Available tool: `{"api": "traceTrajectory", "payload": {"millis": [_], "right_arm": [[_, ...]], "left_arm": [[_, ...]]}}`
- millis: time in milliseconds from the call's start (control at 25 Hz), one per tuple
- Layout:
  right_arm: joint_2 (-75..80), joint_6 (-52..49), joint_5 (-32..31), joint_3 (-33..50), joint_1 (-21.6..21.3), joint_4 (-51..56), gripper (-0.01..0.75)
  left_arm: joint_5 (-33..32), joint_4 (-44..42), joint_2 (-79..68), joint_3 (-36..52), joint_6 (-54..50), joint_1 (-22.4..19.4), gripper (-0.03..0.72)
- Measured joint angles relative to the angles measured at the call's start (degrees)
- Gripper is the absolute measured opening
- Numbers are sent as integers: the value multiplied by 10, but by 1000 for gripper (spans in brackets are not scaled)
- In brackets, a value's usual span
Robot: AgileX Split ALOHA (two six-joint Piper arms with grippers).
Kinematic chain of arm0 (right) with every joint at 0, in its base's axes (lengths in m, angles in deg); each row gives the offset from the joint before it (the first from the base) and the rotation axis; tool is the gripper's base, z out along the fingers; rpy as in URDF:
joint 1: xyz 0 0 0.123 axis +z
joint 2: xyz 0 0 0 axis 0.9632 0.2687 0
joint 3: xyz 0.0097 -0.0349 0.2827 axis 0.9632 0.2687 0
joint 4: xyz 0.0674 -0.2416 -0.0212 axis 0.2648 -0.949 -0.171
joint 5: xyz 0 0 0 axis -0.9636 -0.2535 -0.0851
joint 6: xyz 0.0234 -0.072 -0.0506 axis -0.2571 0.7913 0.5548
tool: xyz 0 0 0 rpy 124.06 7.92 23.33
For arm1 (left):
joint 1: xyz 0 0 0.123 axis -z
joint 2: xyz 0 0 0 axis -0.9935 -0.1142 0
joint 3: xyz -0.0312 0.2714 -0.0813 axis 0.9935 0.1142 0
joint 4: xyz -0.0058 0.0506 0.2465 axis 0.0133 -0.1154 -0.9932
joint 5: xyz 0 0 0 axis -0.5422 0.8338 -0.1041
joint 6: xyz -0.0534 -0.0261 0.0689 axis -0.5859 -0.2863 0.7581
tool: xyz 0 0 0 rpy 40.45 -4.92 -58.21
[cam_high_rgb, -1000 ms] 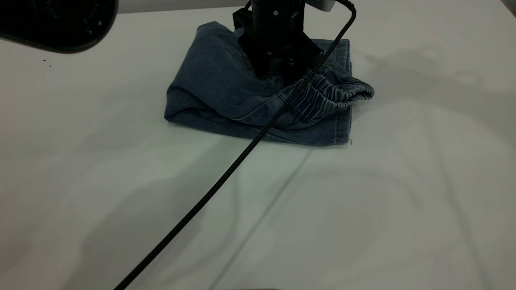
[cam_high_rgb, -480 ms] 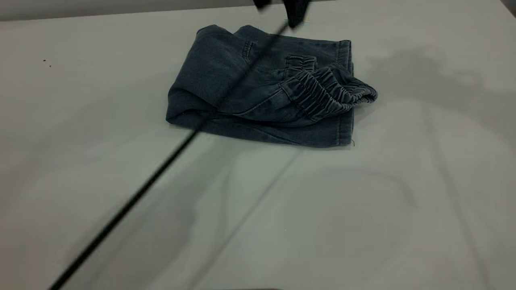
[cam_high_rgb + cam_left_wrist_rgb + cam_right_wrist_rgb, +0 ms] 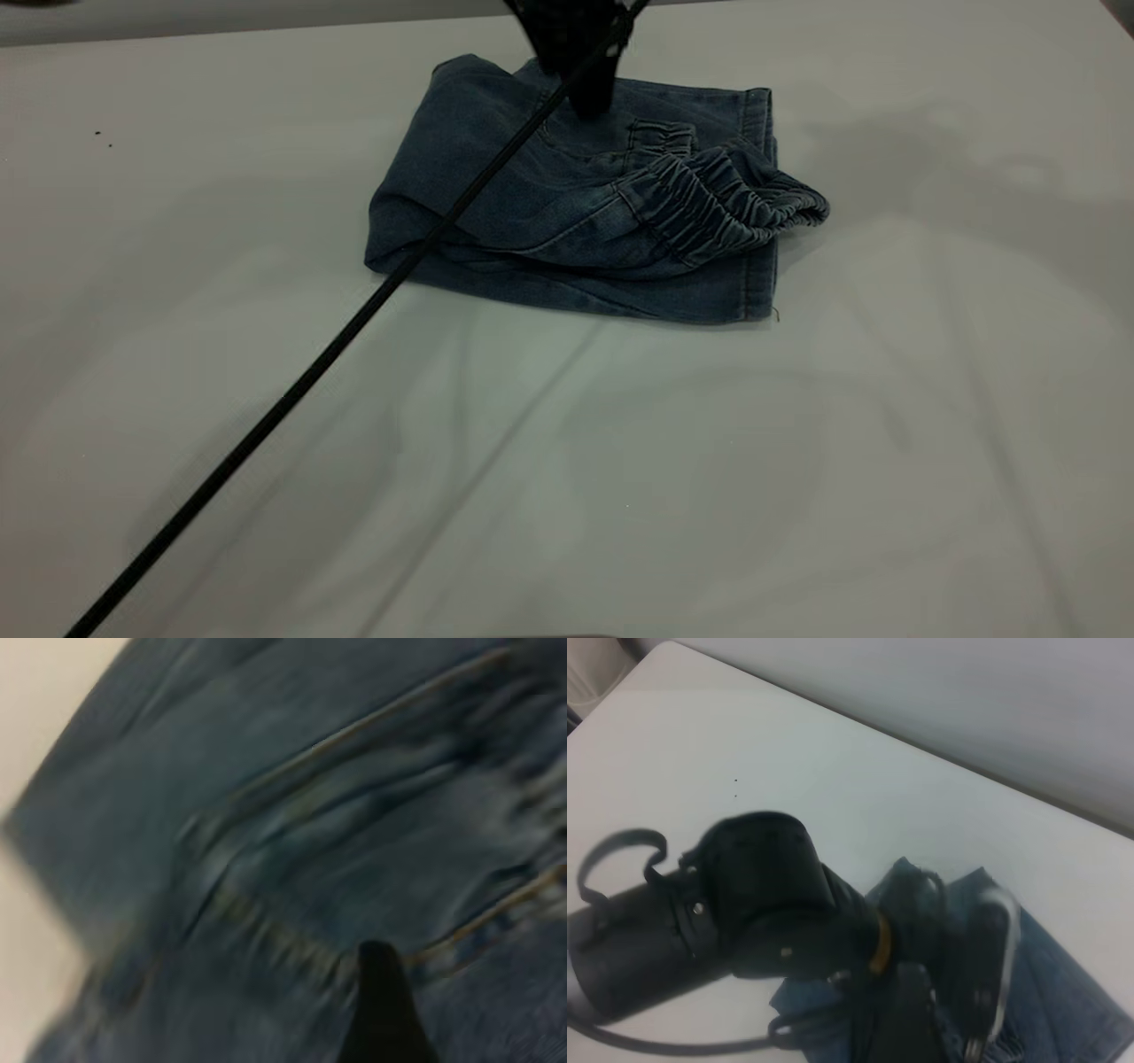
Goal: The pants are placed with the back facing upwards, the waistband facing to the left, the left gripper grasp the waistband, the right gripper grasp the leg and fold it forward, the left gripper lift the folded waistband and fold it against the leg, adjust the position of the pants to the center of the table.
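The pants point(image 3: 496, 195) lie folded into a compact blue denim bundle at the far middle of the table point(image 3: 620, 478). The puckered waistband point(image 3: 722, 208) is folded over on top and sticks out past the bundle's right side. My left gripper point(image 3: 586, 89) hangs from the top edge just above the bundle's far part; its wrist view is filled by blurred denim point(image 3: 266, 815) with stitched seams. The right wrist view looks from a distance at the left arm point(image 3: 762, 904) over the pants point(image 3: 1063, 1010). My right gripper does not show in the exterior view.
A black cable point(image 3: 310, 368) runs diagonally from the left gripper across the pants' left part to the near left edge of the table. Tiny dark specks point(image 3: 102, 136) lie at the far left. Soft shadows cross the pale table top.
The left gripper, pressed on the pants a second ago, rose out of the top edge, then dropped back over the far part. Its cable swung leftward. The pants stayed folded.
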Motion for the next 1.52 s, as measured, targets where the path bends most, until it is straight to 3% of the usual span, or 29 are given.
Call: {"api": "traceTrajectory", "payload": {"millis": [160, 440, 560, 880, 1520], "right_arm": [[0, 0, -1, 0, 0, 0, 495], [0, 0, -1, 0, 0, 0, 495], [0, 0, -1, 0, 0, 0, 495], [0, 1, -1, 0, 0, 0, 495], [0, 0, -3, 0, 0, 0, 495]], "left_arm": [[0, 0, -12, 2, 46, 0, 424], [0, -10, -58, 8, 31, -1, 423], [0, -15, -61, 8, -44, -1, 423], [0, -46, -61, 8, -388, -1, 423], [0, -19, -61, 8, -456, 24, 422]]}}
